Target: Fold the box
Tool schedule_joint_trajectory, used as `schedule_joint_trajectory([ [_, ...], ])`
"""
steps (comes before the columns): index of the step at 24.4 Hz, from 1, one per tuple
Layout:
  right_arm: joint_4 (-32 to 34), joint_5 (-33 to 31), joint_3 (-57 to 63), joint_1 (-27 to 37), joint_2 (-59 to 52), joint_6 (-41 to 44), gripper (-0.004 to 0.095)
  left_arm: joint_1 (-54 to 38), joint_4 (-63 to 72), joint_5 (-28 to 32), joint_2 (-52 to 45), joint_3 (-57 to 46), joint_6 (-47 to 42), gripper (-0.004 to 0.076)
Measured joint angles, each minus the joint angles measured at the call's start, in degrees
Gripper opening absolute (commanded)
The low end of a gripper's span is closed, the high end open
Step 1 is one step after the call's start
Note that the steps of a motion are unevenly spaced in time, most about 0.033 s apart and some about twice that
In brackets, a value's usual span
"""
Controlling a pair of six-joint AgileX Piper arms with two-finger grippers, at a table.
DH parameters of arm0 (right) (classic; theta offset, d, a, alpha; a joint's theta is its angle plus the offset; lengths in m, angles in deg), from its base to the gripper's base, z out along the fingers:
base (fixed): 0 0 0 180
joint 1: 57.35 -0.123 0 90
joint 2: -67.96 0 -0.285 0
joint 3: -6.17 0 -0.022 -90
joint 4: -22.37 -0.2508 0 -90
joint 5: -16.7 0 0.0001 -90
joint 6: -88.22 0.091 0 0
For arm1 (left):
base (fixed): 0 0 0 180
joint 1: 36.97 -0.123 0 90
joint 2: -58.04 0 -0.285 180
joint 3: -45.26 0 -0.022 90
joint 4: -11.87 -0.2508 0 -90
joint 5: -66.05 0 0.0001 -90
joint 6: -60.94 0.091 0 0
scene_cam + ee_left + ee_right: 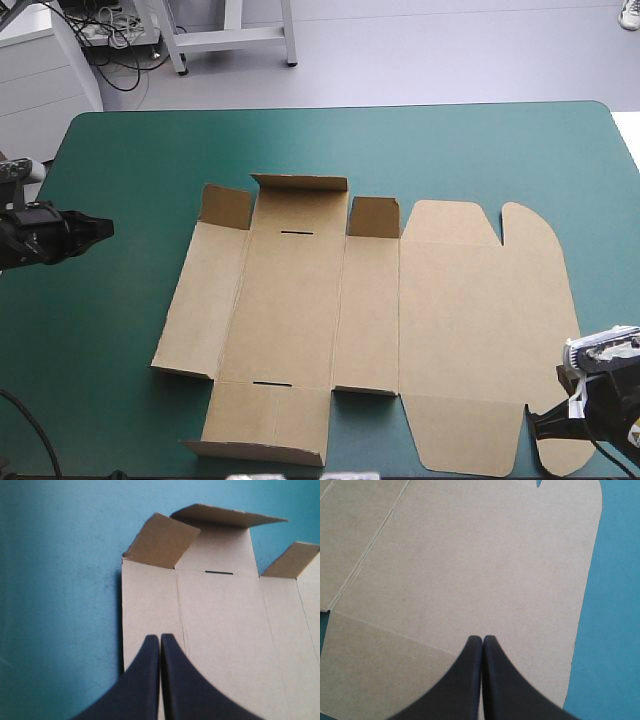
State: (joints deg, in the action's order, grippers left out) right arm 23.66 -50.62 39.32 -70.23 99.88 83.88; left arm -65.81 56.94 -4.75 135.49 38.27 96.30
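So the flat-cut brown cardboard box [330,310] was lying unfolded in the middle of the teal-green table cover [110,340]. Three small flaps [300,183] on its far edge stood up a bit. The big rounded lid panel [470,320] lay flat on the right.

High view overhead, sees whole box [300,300]; wrist views close above opposite ends.

matt brown board box [330,300] on smooth teal-green cover [120,330]; tools' black fingers [145,680] smooth.
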Motion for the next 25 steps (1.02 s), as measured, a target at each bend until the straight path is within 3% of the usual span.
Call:
schedule_joint_trajectory([
  [7,0.0,0.16,0.04,0.0,0.0,-1.66,-0.0018,-6.72,1.89,0.04,5.23,-0.99,1.65,-0.0001],
  [9,0.0,0.16,0.04,0.0,0.0,-1.76,-0.0018,-6.72,1.71,0.1,7.73,-1.54,0.62,0.008],
  [10,0.0,0.16,0.04,0.0,0.0,-1.88,-0.0018,-6.72,1.71,0.17,8.66,-1.68,0.37,0.0145],
  [12,0.0,0.16,0.04,0.0,0.0,-2.0,-0.0018,-6.72,1.63,0.29,10.46,-1.99,0.11,0.0414],
  [13,0.0,0.16,0.04,0.0,0.0,-2.06,-0.0018,-6.72,1.44,0.43,11.44,-2.06,0.08,0.0501],
  [16,0.0,0.16,0.04,0.0,0.0,-2.11,-0.0018,-6.72,0.99,0.63,12.55,-2.11,-0.91,0.067],
  [25,0.0,0.16,0.04,0.0,0.0,-2.11,-0.0018,-6.5,0.62,0.99,18.84,-2.18,-1.9,0.0694],
])
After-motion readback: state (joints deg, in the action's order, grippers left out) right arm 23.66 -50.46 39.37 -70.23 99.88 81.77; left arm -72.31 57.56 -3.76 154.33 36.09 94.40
